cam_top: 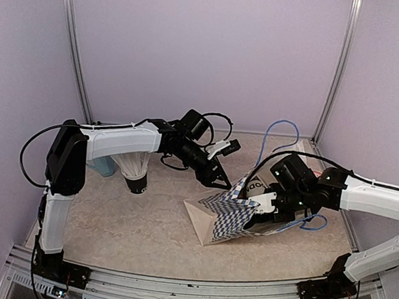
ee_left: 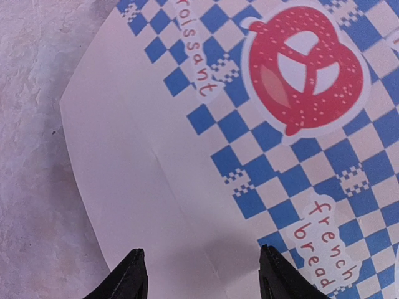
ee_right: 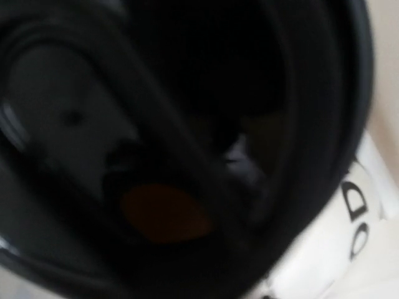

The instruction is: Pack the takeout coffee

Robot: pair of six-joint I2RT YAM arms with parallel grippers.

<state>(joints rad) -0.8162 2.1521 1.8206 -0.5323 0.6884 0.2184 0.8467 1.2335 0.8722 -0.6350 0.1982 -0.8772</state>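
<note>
Takeout coffee cup (cam_top: 255,187), white paper with black lettering, lodged at the far open end of the blue-checked paper bag (cam_top: 219,216), itself flat on its side mid-worktop (cam_top: 133,220). Sits just beside the right gripper (cam_top: 269,204), far nearer that arm than the left. Black lid (ee_right: 187,124) filling the right wrist view almost face-on, hence a long axis judged to run roughly along that gripper's line of sight, lid end toward it. Right gripper's hold: cannot tell, fingers out of shot and the close-up blurred. Left gripper (ee_left: 202,277) unclenched, fingertips (ee_left: 132,280) apart above the bag's printed side, nothing between them. A second cup, holding straws, in view near the left arm. From above, most of the cup hidden behind bag and arm.
</note>
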